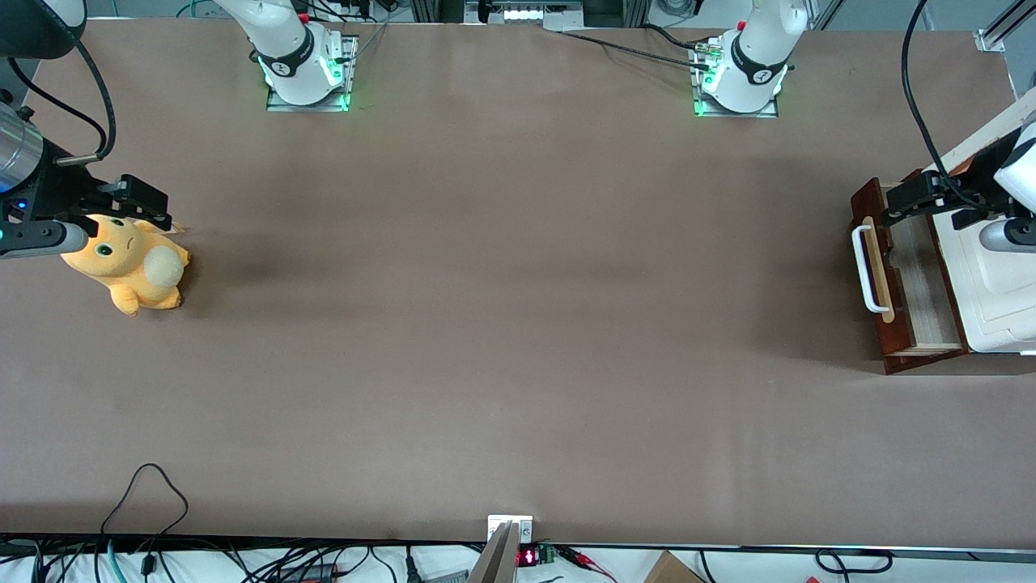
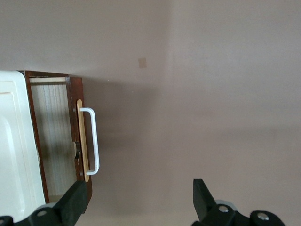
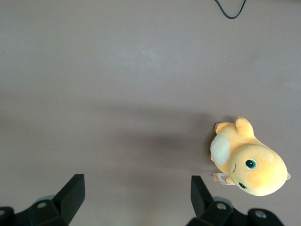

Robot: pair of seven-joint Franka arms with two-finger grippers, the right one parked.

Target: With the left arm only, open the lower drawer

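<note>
**Front view: drawer is out, gripper hangs over it with fingers spread**

Front view shows you the lower drawer [image 1: 910, 275] at the working arm's end of the table, pulled out of the white cabinet [image 1: 999, 267] so that its pale wood floor is exposed. Its dark red-brown front carries the white bar handle [image 1: 864, 270] on a pale strip, facing the open table. In the left wrist view the same drawer [image 2: 54, 136] sits partly out, with the handle [image 2: 92, 141] free and nothing around it.

The gripper [image 1: 910, 197] hangs above the drawer's end farther from the front camera, over the open cavity rather than at the handle. Its fingers [image 2: 75, 201] stand wide apart and hold nothing.

Judging from this, the opening looks largely done, so your risks come mostly from the arm itself:

- If you descend from here, a finger could drop into the cavity or land on the drawer's side wall and jam it.
- A sideways sweep at low height could catch the front panel or the handle and skew the drawer, or nudge the whole cabinet along the table [image 1: 518, 324].
- Pulling further could bring the drawer right off its runners; you cannot see how much travel remains.

The orange plush toy [image 1: 129, 263] lies at the parked arm's end, well apart and no concern.
</note>
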